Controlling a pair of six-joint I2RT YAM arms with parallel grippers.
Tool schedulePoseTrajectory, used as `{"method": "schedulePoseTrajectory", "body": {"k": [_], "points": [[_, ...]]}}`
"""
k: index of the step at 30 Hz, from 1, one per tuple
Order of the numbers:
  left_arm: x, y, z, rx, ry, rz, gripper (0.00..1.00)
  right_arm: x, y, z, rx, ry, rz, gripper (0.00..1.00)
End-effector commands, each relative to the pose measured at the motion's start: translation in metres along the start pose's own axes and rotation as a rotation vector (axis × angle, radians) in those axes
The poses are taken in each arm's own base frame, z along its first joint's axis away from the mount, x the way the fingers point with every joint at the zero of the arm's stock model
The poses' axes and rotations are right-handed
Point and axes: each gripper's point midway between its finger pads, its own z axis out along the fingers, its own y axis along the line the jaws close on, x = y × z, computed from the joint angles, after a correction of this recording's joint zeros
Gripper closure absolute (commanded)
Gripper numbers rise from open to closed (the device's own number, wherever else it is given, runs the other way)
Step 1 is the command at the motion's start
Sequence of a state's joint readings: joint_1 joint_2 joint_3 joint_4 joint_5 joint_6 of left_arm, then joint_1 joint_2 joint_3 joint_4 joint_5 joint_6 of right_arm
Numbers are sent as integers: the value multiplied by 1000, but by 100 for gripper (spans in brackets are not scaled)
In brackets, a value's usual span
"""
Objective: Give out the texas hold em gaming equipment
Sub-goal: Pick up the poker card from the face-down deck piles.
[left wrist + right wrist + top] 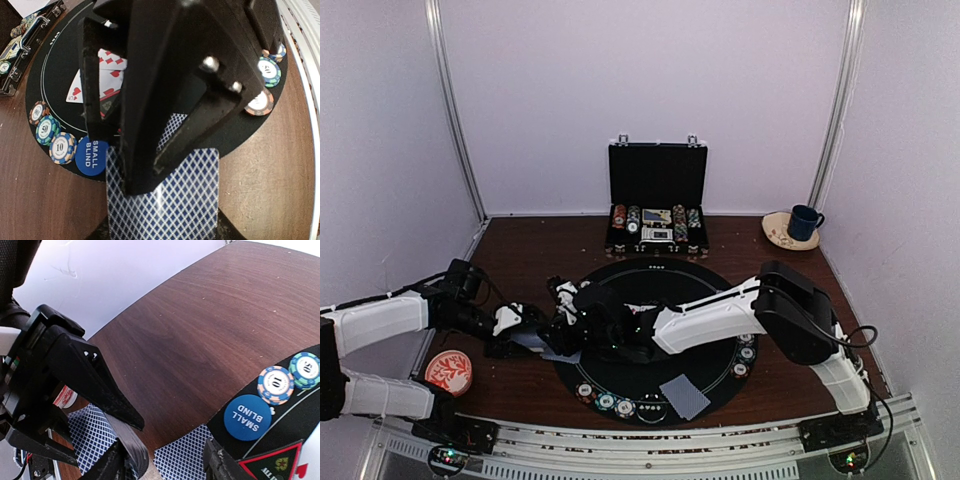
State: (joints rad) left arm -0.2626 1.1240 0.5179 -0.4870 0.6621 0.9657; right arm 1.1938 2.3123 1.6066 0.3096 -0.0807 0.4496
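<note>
dark wood table (530, 250) inside white walls, with a round black mat (705, 290) at its middle. by the near edge one dealt card (685, 395) lies face down on the mat, beside a short row of poker chips (615, 403). a red-and-white dish (448, 370) sits toward the near left corner.

at the mat's left rim the two arms meet. the left gripper (100, 440) is clamped on the deck of blue-backed cards (165, 200) and holds it out toward the mat. the right gripper (170, 467) comes in from the other side with its fingers well apart, straddling the corner of the top card (182, 457). whether a pad already touches that card i cannot tell, since the tips are cut off at the frame's bottom. just beyond lie the blue small blind disc (91, 152), more chips (62, 147), the red triangle marker (272, 465) and some face-up cards (107, 70).

the step in hand looks like dealing, peeling a card off the held deck. next, the right fingers need to close on that one card only and slide it free while the left keeps the deck steady.

at the far edge stands the open briefcase (657, 200). a blue mug (805, 222) is in the far right corner.
</note>
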Motion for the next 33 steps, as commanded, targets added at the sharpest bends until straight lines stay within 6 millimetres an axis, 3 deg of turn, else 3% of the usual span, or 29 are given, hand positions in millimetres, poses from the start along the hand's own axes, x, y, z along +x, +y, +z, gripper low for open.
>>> {"method": "schedulePoseTrajectory", "body": {"k": [1,4,11,16,23,26,33], "points": [[-8,-6,-1,32,-43,8,86,-17,-41,-16,175,-39,-24,48],[-8,-5,-1,32,-44,9,86,-19,-31,-17,118,-40,-29,51],[-7,-5,0,34,-40,5,86,-20,21,-16,-113,-21,-69,54],[-8,-5,0,35,-40,5,86,-25,22,-17,-96,-26,-88,72],[-8,-5,0,35,-40,5,86,-24,22,-19,-97,-24,-96,88],[-7,-5,0,36,-40,4,86,-26,21,-24,-90,-28,-105,100],[-7,-5,1,39,-37,1,86,-33,23,-43,-108,-50,-113,100]]}}
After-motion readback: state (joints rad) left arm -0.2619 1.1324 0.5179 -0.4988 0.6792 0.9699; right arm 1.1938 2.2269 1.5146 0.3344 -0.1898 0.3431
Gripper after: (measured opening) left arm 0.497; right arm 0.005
